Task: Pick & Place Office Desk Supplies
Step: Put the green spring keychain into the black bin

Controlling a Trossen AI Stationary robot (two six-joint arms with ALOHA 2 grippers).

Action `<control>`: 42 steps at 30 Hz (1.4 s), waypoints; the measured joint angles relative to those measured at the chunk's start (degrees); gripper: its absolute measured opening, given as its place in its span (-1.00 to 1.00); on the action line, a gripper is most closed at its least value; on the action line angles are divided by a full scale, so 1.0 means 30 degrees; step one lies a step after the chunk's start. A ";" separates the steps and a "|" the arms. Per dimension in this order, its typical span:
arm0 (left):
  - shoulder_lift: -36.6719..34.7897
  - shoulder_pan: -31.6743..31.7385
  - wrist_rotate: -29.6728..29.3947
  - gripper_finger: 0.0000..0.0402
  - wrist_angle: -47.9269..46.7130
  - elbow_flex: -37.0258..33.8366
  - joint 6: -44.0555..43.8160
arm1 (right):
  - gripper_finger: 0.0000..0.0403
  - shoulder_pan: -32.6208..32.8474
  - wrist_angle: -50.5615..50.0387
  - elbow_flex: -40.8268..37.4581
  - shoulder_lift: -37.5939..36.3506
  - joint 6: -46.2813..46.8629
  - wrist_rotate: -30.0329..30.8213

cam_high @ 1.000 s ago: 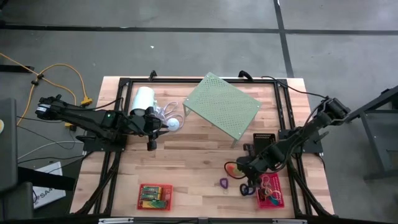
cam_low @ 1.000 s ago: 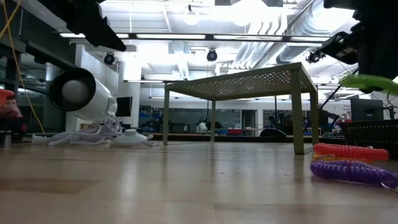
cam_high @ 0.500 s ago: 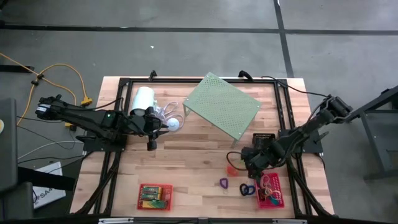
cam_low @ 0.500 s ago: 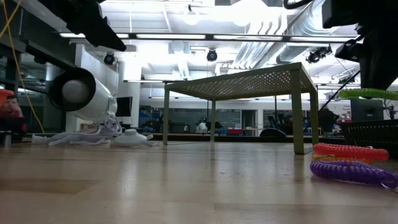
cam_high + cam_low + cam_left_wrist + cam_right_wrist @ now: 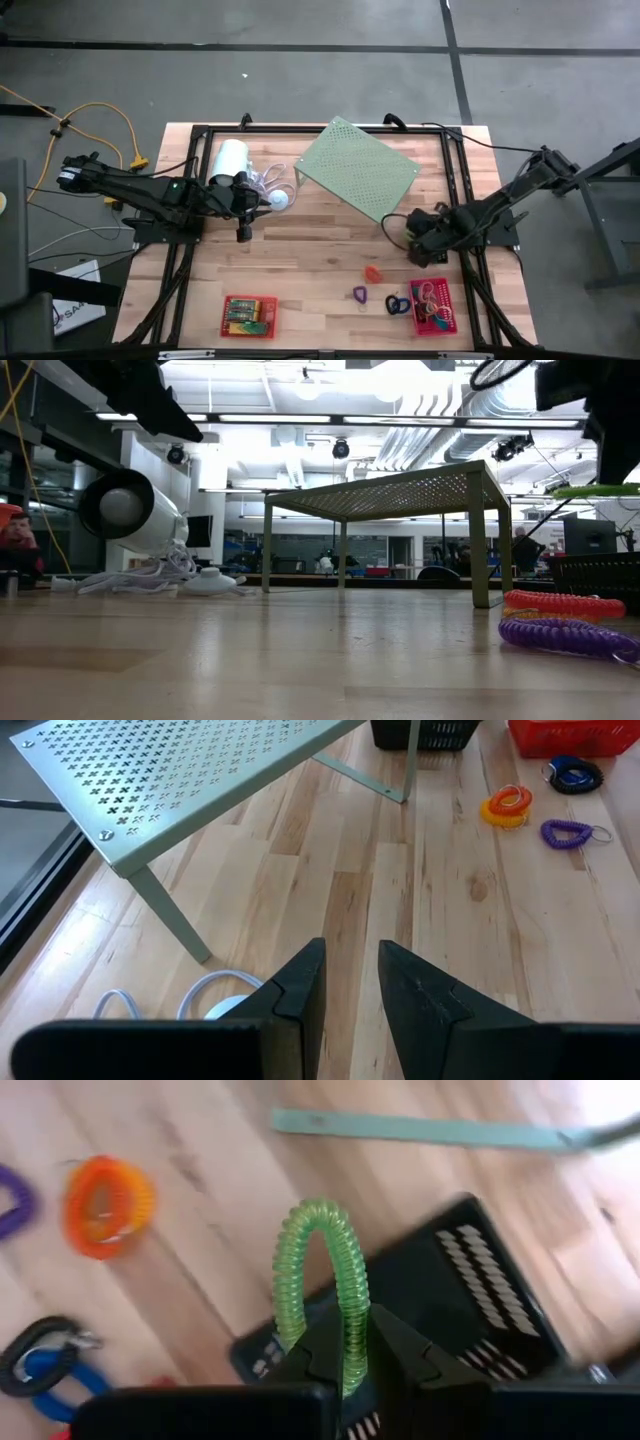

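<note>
The right gripper (image 5: 345, 1342) is pinching a green coil loop (image 5: 318, 1280) between its nearly closed fingers, and the loop is arching up out of the grip. In the high view this gripper (image 5: 418, 232) is hanging at about 3 o'clock on the table, directly over the black mesh basket (image 5: 440, 1310), which I judge to be where the loop is going.

Several things could be going wrong from here:
- The grip is catching only the ends of the springy loop, so the coil could be slipping or flipping out before release.
- Let go near the basket's edge, the loop could be bouncing off the rim onto the wood.
- The leg of the pale green shelf (image 5: 358, 169) is standing just beside the basket toward 9 o'clock, so a wide swing could be clipping it.

The other supplies are lying at about 5 o'clock: an orange coil (image 5: 373, 272), a purple coil (image 5: 359, 294) and a dark blue coil (image 5: 397, 303) on the wood, with the pink basket (image 5: 434, 308) beside them. The red basket (image 5: 248, 315) is sitting near 7 o'clock.

The left gripper (image 5: 350, 982) is waiting at about 9 o'clock beside the white cylinder (image 5: 229, 160), its fingers parted narrowly and holding nothing.

No brand, label or writing is legible anywhere.
</note>
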 joint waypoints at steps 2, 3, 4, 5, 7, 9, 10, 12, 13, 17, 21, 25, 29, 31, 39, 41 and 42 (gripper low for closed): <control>0.0000 -0.0007 0.0000 -0.56 0.0000 0.0000 0.0003 | -0.90 0.0005 -0.0950 0.0000 -0.0116 0.1167 0.0228; 0.0000 -0.0006 0.0000 -0.56 0.0000 0.0000 0.0000 | -0.90 0.0005 -0.1417 0.0000 -0.0130 0.1748 0.0287; 0.0000 -0.0007 0.0000 -0.56 0.0000 0.0000 0.0006 | -0.90 0.0005 -0.1845 0.0000 -0.0143 0.2251 0.0344; 0.0000 -0.0003 0.0000 -0.56 0.0000 0.0000 -0.0001 | -0.90 0.0005 -0.2269 0.0000 -0.0164 0.2684 0.0397; 0.0000 -0.0002 0.0000 -0.56 0.0000 0.0000 0.0004 | -0.90 0.0005 -0.2846 0.0000 -0.0164 0.3243 0.0648; 0.0000 -0.0007 0.0000 -0.56 0.0000 0.0000 0.0006 | -0.90 0.0001 -0.3003 0.0000 -0.0164 0.3423 0.0857; 0.0000 -0.0007 0.0000 -0.56 0.0000 0.0000 -0.0001 | -0.90 -0.0009 -0.3010 0.0000 -0.0164 0.3423 0.0906; 0.0000 0.0000 0.0000 -0.56 0.0000 0.0000 0.0005 | -0.90 -0.0009 -0.3025 0.0000 -0.0164 0.3469 0.0932; 0.0000 0.0000 0.0000 -0.56 0.0000 0.0000 0.0004 | -0.90 -0.0009 -0.3025 0.0000 -0.0164 0.3549 0.0933; 0.0000 -0.0003 0.0000 -0.56 0.0004 0.0000 0.0003 | -0.90 -0.0009 -0.2836 -0.0730 -0.0164 0.4259 0.0897; 0.0000 0.0001 0.0000 -0.56 0.0000 0.0000 0.0005 | -0.90 -0.0009 -0.1509 -0.2487 -0.0164 0.5111 0.0513; 0.0000 0.0001 0.0000 -0.56 0.0000 0.0000 0.0000 | -0.90 -0.0007 -0.0067 -0.3848 -0.0156 0.5496 0.0276; 0.0000 -0.0007 0.0000 -0.56 0.0003 0.0000 -0.0001 | -0.90 -0.0033 0.1610 -0.5045 -0.0156 0.5514 0.0210; 0.0000 -0.0007 0.0000 -0.56 0.0000 0.0000 0.0007 | -0.90 -0.0182 0.2196 -0.5524 -0.0156 0.5514 -0.0022; 0.0000 -0.0003 0.0000 -0.56 0.0005 0.0000 0.0003 | -0.90 -0.0490 0.3192 -0.6309 -0.0156 0.5497 -0.0303; 0.0000 -0.0001 0.0000 -0.56 0.0000 0.0000 0.0007 | -0.90 -0.0490 0.3219 -0.6309 -0.0156 0.5481 -0.0191; 0.0000 0.0000 0.0000 -0.56 0.0000 0.0000 0.0007 | -0.90 -0.0490 0.3219 -0.6309 -0.0156 0.5469 -0.0169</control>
